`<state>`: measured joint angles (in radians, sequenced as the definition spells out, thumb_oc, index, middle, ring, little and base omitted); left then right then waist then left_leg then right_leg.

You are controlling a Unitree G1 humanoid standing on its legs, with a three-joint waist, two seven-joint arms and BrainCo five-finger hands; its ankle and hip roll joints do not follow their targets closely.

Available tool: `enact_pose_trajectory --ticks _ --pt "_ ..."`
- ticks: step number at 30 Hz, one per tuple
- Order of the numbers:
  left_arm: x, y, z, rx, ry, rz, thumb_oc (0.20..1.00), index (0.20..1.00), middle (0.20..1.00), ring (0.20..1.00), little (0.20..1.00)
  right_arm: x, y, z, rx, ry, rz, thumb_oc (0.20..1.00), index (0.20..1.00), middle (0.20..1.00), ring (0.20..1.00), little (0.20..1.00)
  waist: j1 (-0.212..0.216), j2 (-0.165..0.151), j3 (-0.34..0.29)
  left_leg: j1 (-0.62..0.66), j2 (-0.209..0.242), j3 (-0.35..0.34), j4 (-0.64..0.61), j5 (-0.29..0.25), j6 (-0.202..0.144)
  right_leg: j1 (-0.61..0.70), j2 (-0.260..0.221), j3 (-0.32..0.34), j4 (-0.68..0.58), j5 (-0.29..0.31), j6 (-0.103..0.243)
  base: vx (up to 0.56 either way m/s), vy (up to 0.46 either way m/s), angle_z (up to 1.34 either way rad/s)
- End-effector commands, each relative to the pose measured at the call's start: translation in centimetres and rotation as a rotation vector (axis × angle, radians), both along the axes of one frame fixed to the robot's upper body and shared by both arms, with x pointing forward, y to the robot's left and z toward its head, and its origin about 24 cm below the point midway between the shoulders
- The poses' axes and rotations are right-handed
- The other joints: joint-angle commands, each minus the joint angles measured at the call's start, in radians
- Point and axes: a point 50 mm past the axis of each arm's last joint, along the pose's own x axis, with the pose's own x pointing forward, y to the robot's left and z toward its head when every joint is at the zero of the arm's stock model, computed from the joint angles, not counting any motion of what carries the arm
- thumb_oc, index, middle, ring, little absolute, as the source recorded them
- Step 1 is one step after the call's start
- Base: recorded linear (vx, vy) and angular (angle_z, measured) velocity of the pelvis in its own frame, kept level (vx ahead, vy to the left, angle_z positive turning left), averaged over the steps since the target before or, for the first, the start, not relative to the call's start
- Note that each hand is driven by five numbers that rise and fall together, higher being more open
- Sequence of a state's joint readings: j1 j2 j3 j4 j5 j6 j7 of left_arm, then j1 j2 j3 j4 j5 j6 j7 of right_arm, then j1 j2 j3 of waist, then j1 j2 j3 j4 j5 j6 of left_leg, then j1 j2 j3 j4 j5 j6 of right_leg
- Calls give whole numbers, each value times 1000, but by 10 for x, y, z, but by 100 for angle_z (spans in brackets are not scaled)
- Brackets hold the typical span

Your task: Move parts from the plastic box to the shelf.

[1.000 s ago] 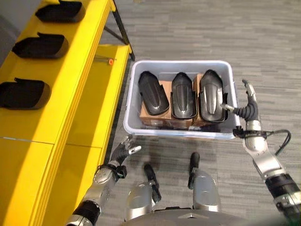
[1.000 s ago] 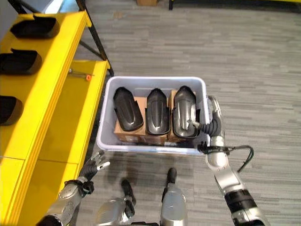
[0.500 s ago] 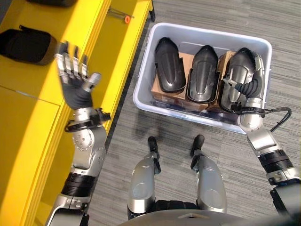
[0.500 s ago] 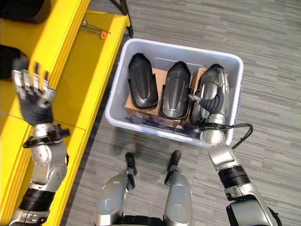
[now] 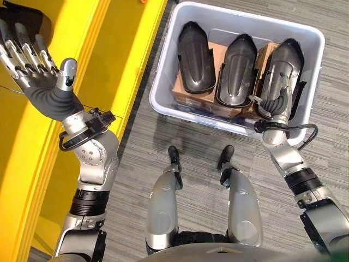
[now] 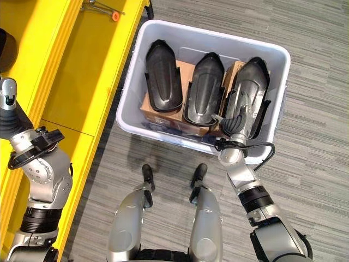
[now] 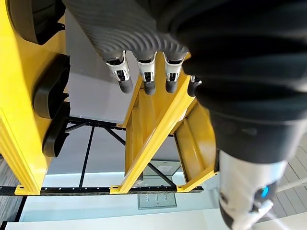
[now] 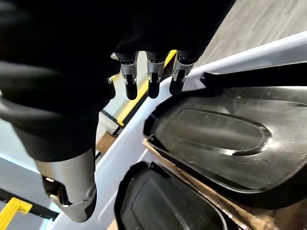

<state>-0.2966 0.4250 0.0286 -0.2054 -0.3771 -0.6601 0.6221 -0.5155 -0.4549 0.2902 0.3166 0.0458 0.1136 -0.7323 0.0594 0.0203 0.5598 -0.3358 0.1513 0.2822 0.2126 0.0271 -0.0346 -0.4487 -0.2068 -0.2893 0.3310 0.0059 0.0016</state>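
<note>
Left eye view: three black parts stand side by side on cardboard blocks in the plastic box (image 5: 163,82), long axes running from my side toward its far wall. My right hand (image 5: 277,98) lies over the rightmost part (image 5: 287,60), fingers stretched along its length and not curled round it; the part sits directly under my palm. The middle part (image 5: 238,68) and left part (image 5: 194,54) are untouched. My left hand (image 5: 38,87) is raised, palm spread, empty, over the yellow shelf (image 5: 109,60), well apart from the box. The right hand is plainly nearer.

shelf (image 5: 103,49) bright yellow | plastic box (image 5: 234,19) pale grey-white | parts (image 5: 238,68) glossy black | cardboard (image 5: 219,54) brown | floor (image 5: 163,131) grey striped
</note>
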Motion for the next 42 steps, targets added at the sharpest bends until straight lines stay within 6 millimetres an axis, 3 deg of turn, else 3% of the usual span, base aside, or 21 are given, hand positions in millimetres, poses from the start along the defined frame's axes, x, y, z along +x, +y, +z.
enact_pose_trajectory --ticks 1,5,7,9,16,22,26,28,31,36,42 --pt "-18 -2 11 66 -97 -48 1000 1000 1000 1000 1000 7 17 8 245 -37 45 1000 1000 1000 1000 1000 4 -7 -40 -42 2 -92 9 -56 1 11 -12 90 24 -98 60 -40 22 -2" --pt "-14 -4 10 72 -89 -111 1000 1000 1000 1000 1000 8 23 -6 386 8 127 1000 1000 1000 1000 1000 1 -2 -40 -58 -3 -86 6 -54 1 -7 -13 92 25 -96 62 -10 16 -3" --pt "-15 -3 9 45 -115 -156 1000 1000 1000 1000 1000 10 32 -8 353 62 231 1000 1000 1000 1000 1000 1 0 -40 -68 -4 -83 4 -50 0 -17 -13 93 23 -92 63 -13 21 -4" --pt "-16 -3 8 -4 -121 -170 1000 1000 1000 1000 1000 8 49 -12 454 97 343 1000 1000 1000 1000 1000 4 0 -40 -72 -6 -79 1 -45 0 -22 -14 96 21 -90 63 0 0 0" --pt "-12 -9 7 22 -92 -196 1000 1000 1000 1000 1000 11 79 0 673 42 533 1000 1000 1000 1000 1000 20 -4 -40 -55 -5 -83 -1 -55 -15 1 -19 86 26 -109 70 29 -8 -1" --pt "-9 -15 10 49 -85 -229 1000 1000 1000 1000 1000 18 76 22 696 -69 508 1000 1000 1000 1000 1000 31 0 -40 -60 -4 -82 -1 -48 -17 1 -20 76 32 -109 68 -2 -19 1" --pt "-8 -18 12 68 -88 -243 1000 1000 1000 1000 1000 17 60 42 597 -214 352 1000 1000 1000 1000 1000 27 6 -40 -59 -6 -80 1 -48 -17 1 -21 77 34 -107 70 0 0 0" --pt "-8 -20 15 77 -108 -256 1000 1000 1000 1000 1000 10 33 63 433 -386 108 1000 1000 1000 1000 1000 13 16 -40 -79 -3 -69 -3 -29 -8 -22 -15 79 28 -87 62 -54 58 0" --pt "-9 -23 17 53 -118 -264 1000 1000 1000 1000 1000 -4 16 83 226 -556 -43 1000 1000 1000 1000 1000 -11 27 -40 -80 -5 -64 -3 -35 -6 -32 -13 95 28 -88 64 -14 83 -6" --pt "-11 -26 20 28 -131 -293 1000 1000 1000 1000 1000 -23 23 117 -64 -743 -154 1000 1000 1000 1000 1000 -31 49 -40 -68 -14 -53 -4 -44 -5 -35 -18 111 33 -93 63 22 70 -13" --pt "-12 -20 18 4 -126 -281 1000 1000 1000 1000 1000 -23 16 106 -24 -673 -194 1000 1000 1000 1000 1000 -44 60 -40 -55 -20 -49 -7 -47 -4 -32 -24 122 32 -89 66 27 49 -4"
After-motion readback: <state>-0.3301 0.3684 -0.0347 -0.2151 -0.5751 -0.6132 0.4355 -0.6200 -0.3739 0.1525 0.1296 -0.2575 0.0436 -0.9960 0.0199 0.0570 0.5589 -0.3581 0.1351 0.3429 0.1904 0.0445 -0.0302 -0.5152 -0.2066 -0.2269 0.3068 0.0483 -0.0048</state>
